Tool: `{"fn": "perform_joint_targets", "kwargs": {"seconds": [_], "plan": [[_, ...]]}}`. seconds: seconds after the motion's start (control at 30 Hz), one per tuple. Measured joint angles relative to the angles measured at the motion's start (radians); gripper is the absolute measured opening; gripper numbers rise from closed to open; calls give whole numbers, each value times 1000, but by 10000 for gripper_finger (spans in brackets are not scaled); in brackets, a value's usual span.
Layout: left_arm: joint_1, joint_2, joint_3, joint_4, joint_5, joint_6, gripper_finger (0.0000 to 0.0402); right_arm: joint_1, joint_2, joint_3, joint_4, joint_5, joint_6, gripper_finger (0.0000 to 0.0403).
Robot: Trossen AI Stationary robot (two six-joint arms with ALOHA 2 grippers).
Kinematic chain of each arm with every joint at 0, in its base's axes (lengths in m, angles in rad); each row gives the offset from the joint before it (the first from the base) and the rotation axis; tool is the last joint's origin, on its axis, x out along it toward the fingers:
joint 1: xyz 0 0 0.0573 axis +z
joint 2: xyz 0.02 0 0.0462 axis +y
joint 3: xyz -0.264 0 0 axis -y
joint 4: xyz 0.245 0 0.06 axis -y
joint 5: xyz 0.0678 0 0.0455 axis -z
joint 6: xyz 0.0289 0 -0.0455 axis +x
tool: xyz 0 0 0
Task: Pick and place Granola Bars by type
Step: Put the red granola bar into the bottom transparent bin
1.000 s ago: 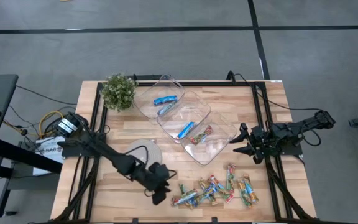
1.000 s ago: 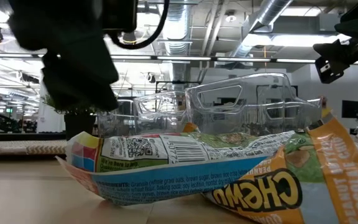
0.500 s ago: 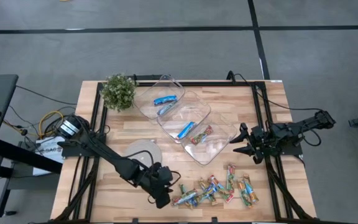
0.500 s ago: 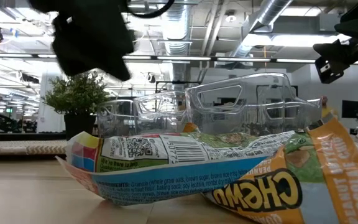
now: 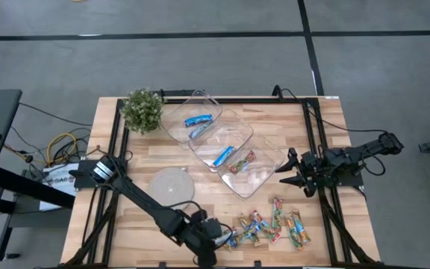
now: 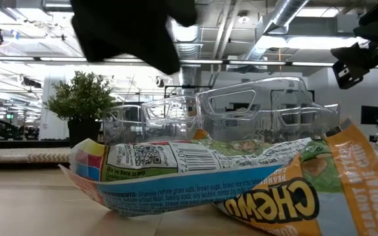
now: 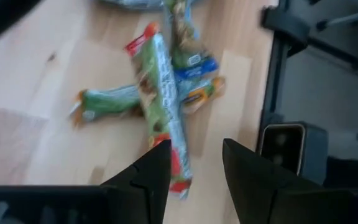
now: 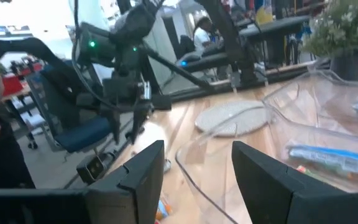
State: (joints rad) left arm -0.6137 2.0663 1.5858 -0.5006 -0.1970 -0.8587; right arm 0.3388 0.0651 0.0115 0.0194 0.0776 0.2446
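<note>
High view: the small foil-wrapped granola bars, blue-and-white and multicoloured (image 5: 267,228), were heaped loose at the near edge of the pale wooden slatted table (image 5: 140,153), presumably as the unsorted supply. Three clear plastic trays (image 5: 200,119) were set diagonally mid-table, w/ a few bars already in them, apparently split by type. The left gripper (image 5: 216,235) was positioned at the heap's left end, prob. for a pick. The right gripper (image 5: 290,173) was parked beside the nearest tray, well apart from the heap.

Low view: wrappers filled the foreground; trays were seen behind.

Left wrist view: fingers were spread apart, nothing held, a green-wrapped bar (image 7: 163,87) lined up between them.

Right wrist view: fingers were likewise spread and empty, pointed over a tray.
</note>
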Motion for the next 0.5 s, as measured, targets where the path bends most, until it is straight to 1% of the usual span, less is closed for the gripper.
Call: {"fn": "perform_joint_targets", "kwargs": {"seconds": [0.07,0.13,0.23,0.5], "plan": [[-1,15,37,-32,-10,0,137,0,7,-1,4,0,0,184],[-1,16,44,-70,-28,-2,137,0,16,-1,23,0,0,184],[4,16,45,-79,-54,-23,137,0,22,-2,15,0,0,184],[10,15,45,-71,-43,-50,137,0,28,-2,7,0,0,184]]}}
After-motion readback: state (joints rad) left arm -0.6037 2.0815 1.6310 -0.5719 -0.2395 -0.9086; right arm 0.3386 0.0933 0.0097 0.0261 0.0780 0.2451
